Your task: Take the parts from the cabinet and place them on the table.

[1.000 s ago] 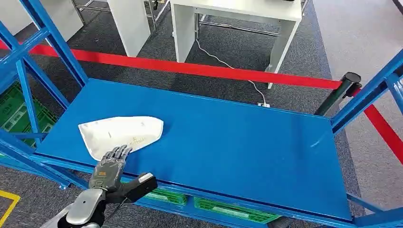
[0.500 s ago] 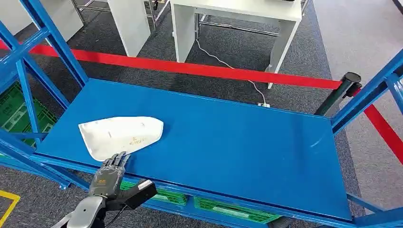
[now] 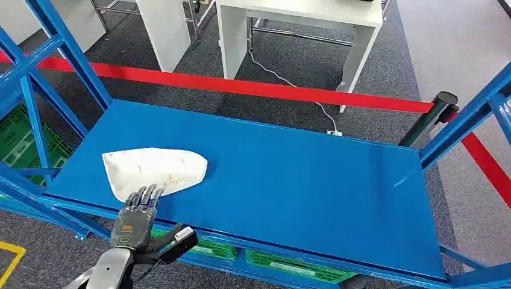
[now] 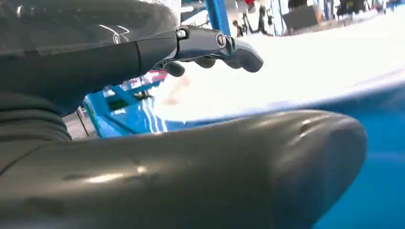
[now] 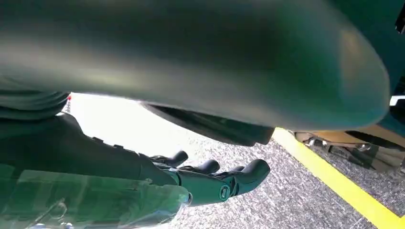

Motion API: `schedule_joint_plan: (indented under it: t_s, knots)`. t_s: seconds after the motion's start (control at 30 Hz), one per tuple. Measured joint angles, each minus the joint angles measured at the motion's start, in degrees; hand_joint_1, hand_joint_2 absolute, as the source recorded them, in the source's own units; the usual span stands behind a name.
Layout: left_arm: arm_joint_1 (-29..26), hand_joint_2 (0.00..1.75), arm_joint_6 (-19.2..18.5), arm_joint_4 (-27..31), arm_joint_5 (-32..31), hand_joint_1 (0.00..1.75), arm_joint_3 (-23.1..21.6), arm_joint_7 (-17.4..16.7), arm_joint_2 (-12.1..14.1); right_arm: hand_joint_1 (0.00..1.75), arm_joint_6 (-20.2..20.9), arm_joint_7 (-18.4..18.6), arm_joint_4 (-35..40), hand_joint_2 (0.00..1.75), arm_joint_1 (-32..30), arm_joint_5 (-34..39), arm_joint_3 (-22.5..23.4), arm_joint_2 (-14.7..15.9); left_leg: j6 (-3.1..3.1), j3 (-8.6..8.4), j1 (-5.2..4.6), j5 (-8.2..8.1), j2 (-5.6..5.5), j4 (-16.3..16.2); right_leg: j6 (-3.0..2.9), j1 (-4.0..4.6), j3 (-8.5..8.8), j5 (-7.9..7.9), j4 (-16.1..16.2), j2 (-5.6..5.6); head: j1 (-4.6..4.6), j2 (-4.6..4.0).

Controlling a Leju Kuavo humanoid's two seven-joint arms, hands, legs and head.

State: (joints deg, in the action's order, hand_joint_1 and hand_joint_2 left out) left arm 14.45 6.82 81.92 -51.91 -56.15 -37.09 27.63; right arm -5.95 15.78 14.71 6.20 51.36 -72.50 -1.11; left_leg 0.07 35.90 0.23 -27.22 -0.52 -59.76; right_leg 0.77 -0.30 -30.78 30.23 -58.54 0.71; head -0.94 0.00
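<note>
A flat white part [image 3: 155, 171] with a pointed outline lies on the left half of the blue cabinet shelf [image 3: 289, 180]. My left hand [image 3: 135, 217] reaches over the shelf's front edge, palm down and fingers stretched out, holding nothing. Its fingertips [image 3: 150, 191] lie at the near edge of the white part; I cannot tell whether they touch it. In the left wrist view the fingers [image 4: 215, 45] hover over the bright white part [image 4: 310, 67], thumb [image 4: 215, 162] held apart. My right hand [image 5: 191, 186] hangs over grey carpet, fingers loosely extended and holding nothing.
Blue frame posts [image 3: 66, 54] stand at the shelf's corners. Green crates [image 3: 18, 141] sit on the lower level. Behind the rack runs a red barrier belt [image 3: 265, 90] to a black post [image 3: 443, 105], with white tables [image 3: 301, 24] beyond. The shelf's right half is bare.
My left hand slid back towards the front edge, then came forward again to the part's near edge. The white part has shifted very slightly.
</note>
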Motion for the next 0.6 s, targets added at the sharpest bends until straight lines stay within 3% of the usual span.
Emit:
schedule_joint_plan:
  t_s: [0.6]
  knots:
    - [2.2,0.0,-1.3,1.0,-1.4,0.0,4.4,2.4,-2.3,0.0,-0.1,-0.4,0.0,0.0,0.0,0.0,0.0,0.0,-0.01,-0.02,0.0,0.0,0.0,0.0,-0.01,0.0,0.05,0.0,0.0,0.02,0.0,0.0]
